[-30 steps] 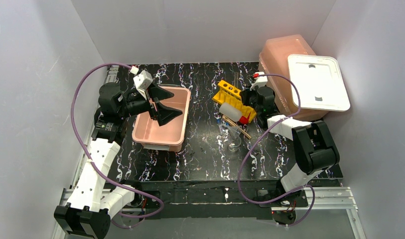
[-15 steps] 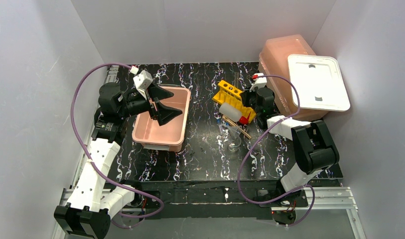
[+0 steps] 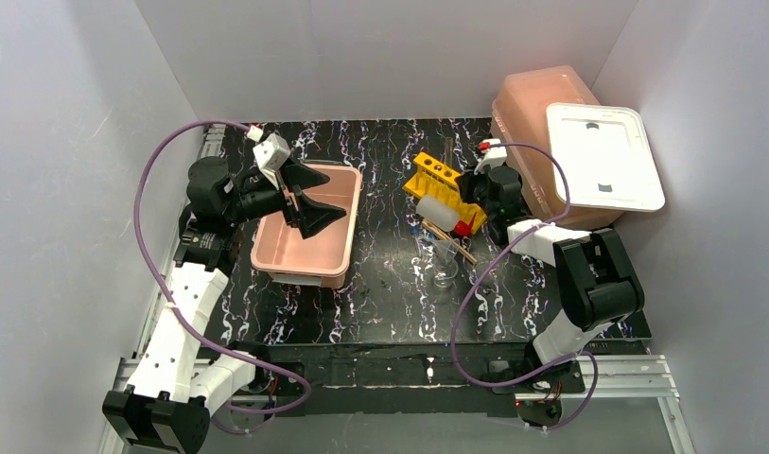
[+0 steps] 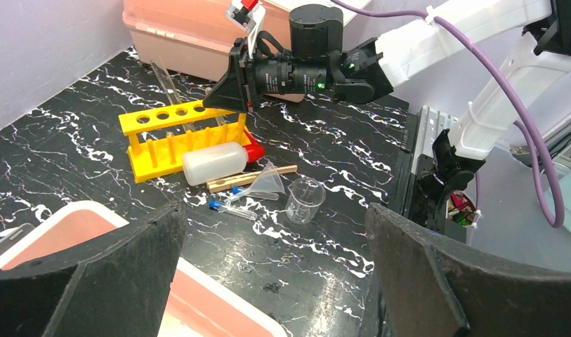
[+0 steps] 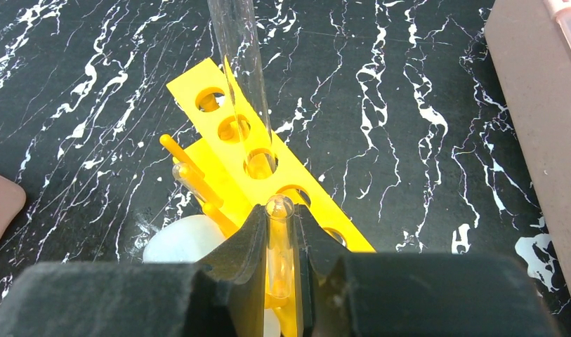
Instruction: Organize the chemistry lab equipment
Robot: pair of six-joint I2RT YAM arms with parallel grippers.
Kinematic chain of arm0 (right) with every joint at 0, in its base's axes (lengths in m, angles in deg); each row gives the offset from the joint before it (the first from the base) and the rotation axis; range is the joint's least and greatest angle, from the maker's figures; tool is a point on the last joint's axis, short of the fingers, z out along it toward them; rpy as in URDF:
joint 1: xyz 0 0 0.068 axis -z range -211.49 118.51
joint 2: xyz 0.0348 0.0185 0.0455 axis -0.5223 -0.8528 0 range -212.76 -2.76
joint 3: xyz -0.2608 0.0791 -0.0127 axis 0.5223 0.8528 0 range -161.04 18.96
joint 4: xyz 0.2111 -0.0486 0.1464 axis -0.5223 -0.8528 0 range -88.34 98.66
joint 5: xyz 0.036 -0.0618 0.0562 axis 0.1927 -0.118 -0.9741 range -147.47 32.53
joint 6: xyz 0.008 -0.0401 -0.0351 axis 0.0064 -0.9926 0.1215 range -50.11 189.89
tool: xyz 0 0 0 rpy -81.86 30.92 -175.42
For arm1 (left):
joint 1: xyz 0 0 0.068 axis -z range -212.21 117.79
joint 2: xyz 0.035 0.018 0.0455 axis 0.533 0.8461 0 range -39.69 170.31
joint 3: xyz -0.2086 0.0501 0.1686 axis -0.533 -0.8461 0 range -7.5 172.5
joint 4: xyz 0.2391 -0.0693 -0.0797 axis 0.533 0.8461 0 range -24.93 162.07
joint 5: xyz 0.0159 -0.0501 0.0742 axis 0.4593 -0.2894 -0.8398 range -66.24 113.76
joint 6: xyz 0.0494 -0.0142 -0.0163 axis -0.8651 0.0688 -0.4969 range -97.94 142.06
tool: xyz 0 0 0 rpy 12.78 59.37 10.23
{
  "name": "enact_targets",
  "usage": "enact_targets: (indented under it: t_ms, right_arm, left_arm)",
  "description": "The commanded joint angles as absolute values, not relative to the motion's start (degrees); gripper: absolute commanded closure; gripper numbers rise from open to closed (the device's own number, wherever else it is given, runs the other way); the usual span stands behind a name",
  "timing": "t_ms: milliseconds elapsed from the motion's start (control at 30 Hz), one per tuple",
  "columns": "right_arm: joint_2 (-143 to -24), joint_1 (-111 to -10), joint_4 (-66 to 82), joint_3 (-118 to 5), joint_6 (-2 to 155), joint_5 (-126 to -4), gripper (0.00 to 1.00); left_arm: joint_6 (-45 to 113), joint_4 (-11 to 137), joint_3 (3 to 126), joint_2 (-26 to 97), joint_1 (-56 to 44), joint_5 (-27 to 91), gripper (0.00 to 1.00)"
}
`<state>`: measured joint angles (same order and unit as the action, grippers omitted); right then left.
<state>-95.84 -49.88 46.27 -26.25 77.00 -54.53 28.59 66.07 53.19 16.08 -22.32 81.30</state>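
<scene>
Elbows bent, I have both arms over the counter (image 3: 390, 303). My left jaws hover spread wide and empty above the pink tub (image 3: 295, 255). My right jaws pinch a clear test tube (image 5: 279, 210) at the yellow rack (image 4: 163, 151). Only the right wrist view shows that grip, plus a second tube (image 5: 244, 70) in a rack hole.

Our left gripper (image 3: 335, 196) hangs well to the left of the yellow rack (image 3: 437, 180), jaws spread wide and holding nothing. Our right gripper (image 5: 281, 214) sits directly over that rack, jaws pinched on a clear tube (image 5: 281, 242).
</scene>
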Motion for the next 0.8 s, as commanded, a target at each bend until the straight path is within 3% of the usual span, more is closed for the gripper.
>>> enact_targets:
  t_ms: [0,767]
  right_arm:
    - [-94.25,-50.03,49.08,-26.86,77.03,-55.08,0.99]
    - [-94.26,-50.16,54.81,-25.34,78.83,-54.77,0.99]
  left_arm:
    - [27.69,66.45,53.77,15.23,-22.12,81.33,0.02]
    - [27.08,67.25,54.51,15.91,-22.13,81.73,0.02]
